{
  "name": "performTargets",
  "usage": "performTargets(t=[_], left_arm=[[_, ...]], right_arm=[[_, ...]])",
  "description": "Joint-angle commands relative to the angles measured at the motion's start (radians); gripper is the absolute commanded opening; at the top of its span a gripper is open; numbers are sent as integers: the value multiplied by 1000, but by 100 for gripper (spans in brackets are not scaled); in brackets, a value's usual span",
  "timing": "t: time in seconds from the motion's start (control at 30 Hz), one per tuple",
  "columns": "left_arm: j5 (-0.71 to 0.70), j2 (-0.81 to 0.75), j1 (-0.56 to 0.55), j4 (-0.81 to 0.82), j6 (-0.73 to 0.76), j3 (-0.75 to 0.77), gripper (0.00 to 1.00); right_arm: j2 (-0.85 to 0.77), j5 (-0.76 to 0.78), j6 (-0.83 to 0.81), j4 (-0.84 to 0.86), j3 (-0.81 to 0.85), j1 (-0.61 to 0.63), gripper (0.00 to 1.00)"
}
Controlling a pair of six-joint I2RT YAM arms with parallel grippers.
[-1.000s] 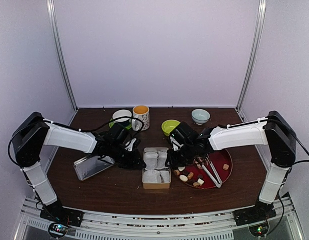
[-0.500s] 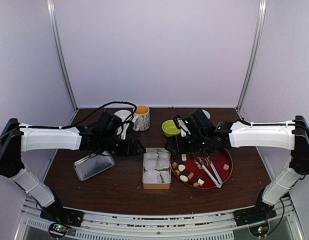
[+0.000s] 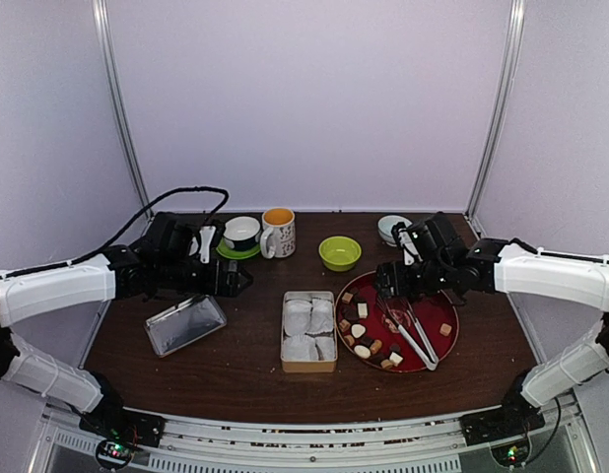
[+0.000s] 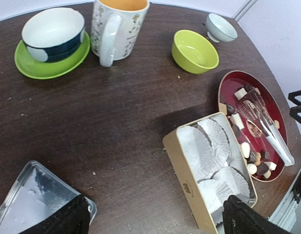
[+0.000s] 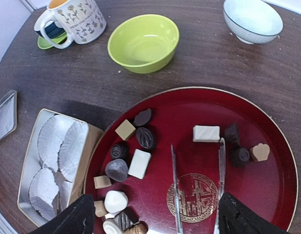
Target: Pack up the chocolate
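Dark wood tabletop (image 3: 245,367). Back row, L to R: navy/white bowl (image 4: 53,33) on green saucer (image 4: 28,66); floral mug (image 3: 279,232) w/ orange inside, just beside saucer, handle twd it; lime bowl (image 3: 339,252); small pale bowl (image 5: 253,19) at far R. Centre: oblong tan tin (image 4: 185,171), lined w/ white crinkled paper cups (image 3: 299,317), approx. four, count unclear. Just R of tin: round red plate (image 5: 267,180), gold emblem, silver tongs (image 5: 221,165) lying on it. L of tin, apart: shiny metal lid (image 3: 184,323), angled.
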Motion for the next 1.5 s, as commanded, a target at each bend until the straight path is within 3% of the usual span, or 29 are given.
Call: performTargets(t=[0.0,0.2,0.43,0.7,0.93,1.23,1.37,1.47], left_arm=[[9,-51,73,-20,45,-38,98],[1,-130,169,-57,79,-99,98],[77,-215,339,17,184,-181,98],[-53,-253,447,152,277,-211,93],[-221,-247,474,263,402,-219,91],[-347,-204,518,584,536,-335,95],[-318,-144,587,655,524,-338,98],[-274,-112,637,735,524,-371,98]], right_arm=[[-23,47,-46,-97,-27,-30,87],[-57,24,-68,-175,-107,-55,90],[-57,-20,-57,-200,-178,-62,92],[-7,-82,-42,-147,-220,-64,75],[37,-97,-44,-108,-232,-63,69],[50,-106,-50,-96,-221,-62,44],[15,-118,-46,-99,-219,-62,35],[-28,-128,-52,-116,-218,-61,34]])
